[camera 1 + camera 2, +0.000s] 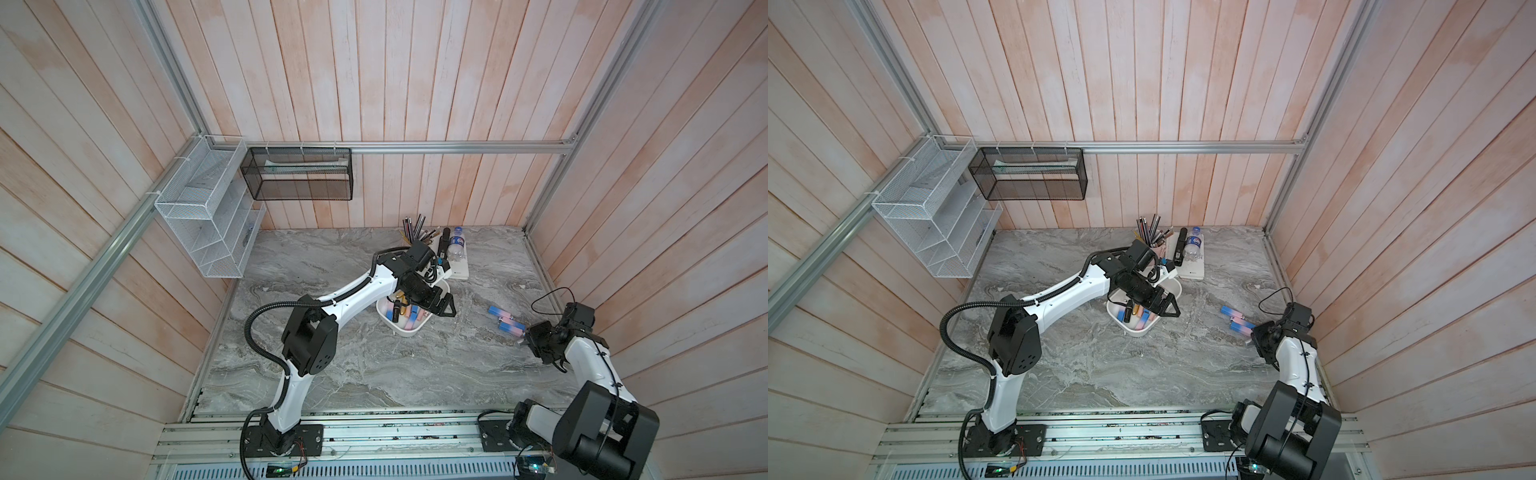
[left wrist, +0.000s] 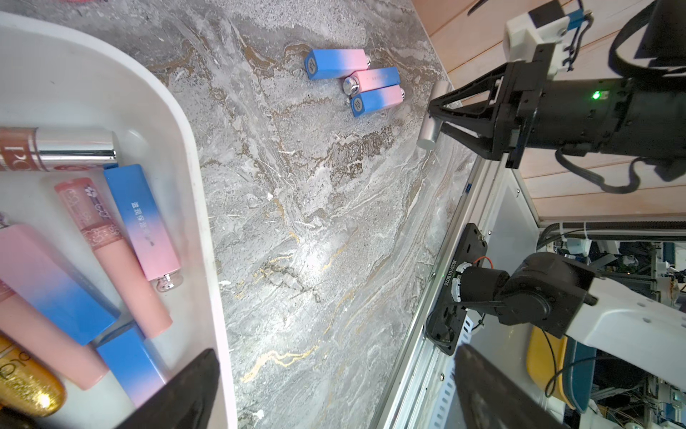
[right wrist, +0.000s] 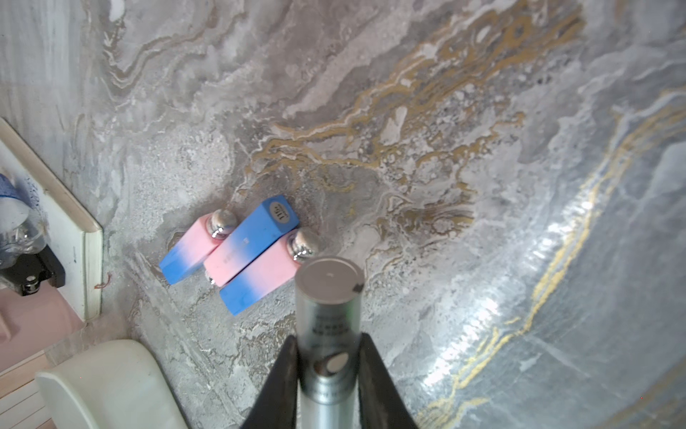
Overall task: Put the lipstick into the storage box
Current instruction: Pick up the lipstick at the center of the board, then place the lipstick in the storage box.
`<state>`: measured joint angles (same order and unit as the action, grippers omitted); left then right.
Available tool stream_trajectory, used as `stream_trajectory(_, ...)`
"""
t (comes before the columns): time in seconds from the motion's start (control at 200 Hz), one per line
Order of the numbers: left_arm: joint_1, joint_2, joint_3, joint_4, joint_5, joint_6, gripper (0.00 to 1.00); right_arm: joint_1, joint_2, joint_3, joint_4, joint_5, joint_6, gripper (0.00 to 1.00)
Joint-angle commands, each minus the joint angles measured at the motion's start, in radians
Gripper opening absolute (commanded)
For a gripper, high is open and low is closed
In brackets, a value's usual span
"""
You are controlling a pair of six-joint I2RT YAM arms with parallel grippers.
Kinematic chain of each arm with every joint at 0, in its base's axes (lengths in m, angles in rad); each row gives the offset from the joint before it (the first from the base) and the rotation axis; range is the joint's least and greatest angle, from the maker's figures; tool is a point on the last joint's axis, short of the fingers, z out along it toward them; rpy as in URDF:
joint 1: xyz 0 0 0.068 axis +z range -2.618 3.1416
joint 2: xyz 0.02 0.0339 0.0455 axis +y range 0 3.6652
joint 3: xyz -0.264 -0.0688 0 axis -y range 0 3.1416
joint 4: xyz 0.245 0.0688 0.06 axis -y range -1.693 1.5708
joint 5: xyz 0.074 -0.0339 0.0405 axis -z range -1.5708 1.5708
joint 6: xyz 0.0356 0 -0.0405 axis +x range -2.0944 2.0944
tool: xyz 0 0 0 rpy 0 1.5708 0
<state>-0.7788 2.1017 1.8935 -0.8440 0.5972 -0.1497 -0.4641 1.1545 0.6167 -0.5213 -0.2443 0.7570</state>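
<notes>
Jaws of our right arm are clamping narrowly on a silver cylindrical lipstick tube (image 3: 328,315). We are holding it low over the grey marbled bench (image 1: 374,374), just beside three blue-to-pink square lipsticks (image 3: 241,256) lying against one another; whether the tube is touching the bench we cannot tell. Jaws of our left arm are standing spread wide, gripping nothing, and hovering over the rim of the shallow white plastic storage box (image 1: 405,331), which is carrying several other lipsticks (image 2: 141,223), well apart from the held tube.
</notes>
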Motion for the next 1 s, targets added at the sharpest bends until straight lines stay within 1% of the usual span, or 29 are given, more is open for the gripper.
stream_trajectory(0.0, 0.012, -0.044, -0.049, 0.024, -0.003, 0.020, 0.99, 0.043, -0.011, 0.045, -0.049, 0.029, 0.010, 0.25)
stream_trajectory(0.13, 0.041, -0.119, -0.144, 0.089, -0.027, 0.009, 1.00, 0.116, -0.003, 0.082, -0.056, 0.043, 0.030, 0.25)
stream_trajectory(0.275, 0.086, -0.244, -0.296, 0.207, -0.057, -0.026, 1.00, 0.196, 0.033, 0.109, -0.044, 0.037, 0.057, 0.25)
stream_trajectory(0.415, 0.133, -0.360, -0.428, 0.301, -0.076, -0.065, 1.00, 0.315, 0.069, 0.158, -0.033, 0.074, 0.103, 0.25)
stream_trajectory(0.515, 0.162, -0.425, -0.511, 0.337, -0.081, -0.080, 1.00, 0.400, 0.108, 0.201, -0.015, 0.087, 0.139, 0.25)
stream_trajectory(0.595, 0.179, -0.468, -0.559, 0.350, -0.088, -0.081, 1.00, 0.467, 0.147, 0.239, 0.007, 0.086, 0.171, 0.24)
stream_trajectory(0.78, 0.217, -0.575, -0.655, 0.366, -0.114, -0.074, 1.00, 0.658, 0.258, 0.347, 0.071, 0.108, 0.245, 0.24)
stream_trajectory(0.905, 0.250, -0.649, -0.712, 0.382, -0.117, -0.074, 1.00, 0.775, 0.360, 0.436, 0.119, 0.120, 0.260, 0.24)
stream_trajectory(0.995, 0.270, -0.692, -0.741, 0.384, -0.117, -0.074, 1.00, 0.840, 0.439, 0.500, 0.141, 0.123, 0.262, 0.25)
